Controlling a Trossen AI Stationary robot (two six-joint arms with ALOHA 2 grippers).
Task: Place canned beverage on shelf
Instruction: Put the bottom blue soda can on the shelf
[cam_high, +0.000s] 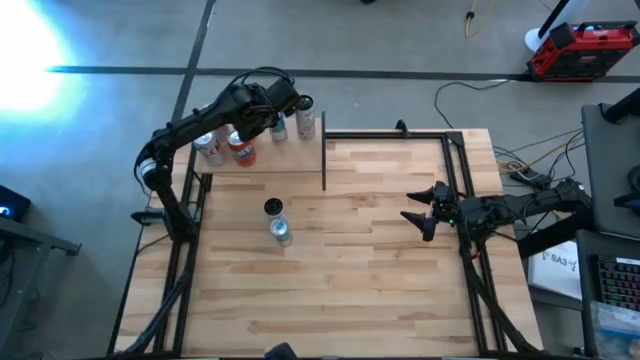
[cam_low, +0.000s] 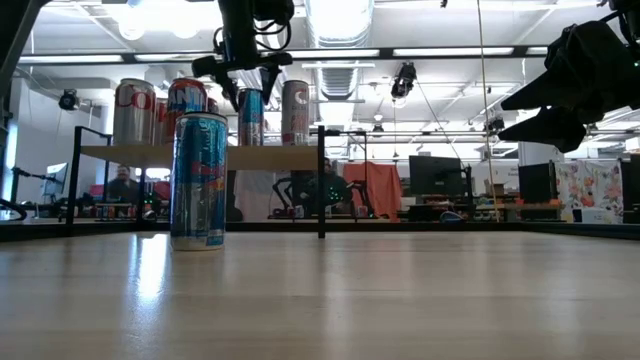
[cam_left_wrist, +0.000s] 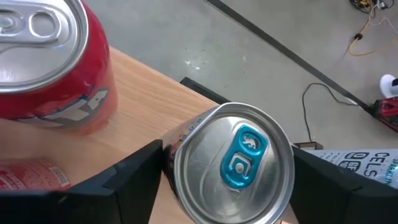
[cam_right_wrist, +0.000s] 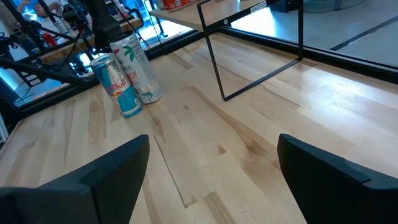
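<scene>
The surface (cam_high: 350, 260) carries the shelf (cam_high: 262, 155) at its eleven o'clock corner, with two cans (cam_high: 277, 220) waiting near nine o'clock. On the shelf, among red cans (cam_high: 240, 148), stands the blue-tabbed can (cam_left_wrist: 233, 165) between the left gripper (cam_left_wrist: 227, 180)'s parted jaws; whether they grip it I cannot tell. Crowding is the risk: a sideways drift could topple a neighbouring can. The right gripper (cam_right_wrist: 211, 174) waits at three o'clock, jaws apart and empty.
</scene>
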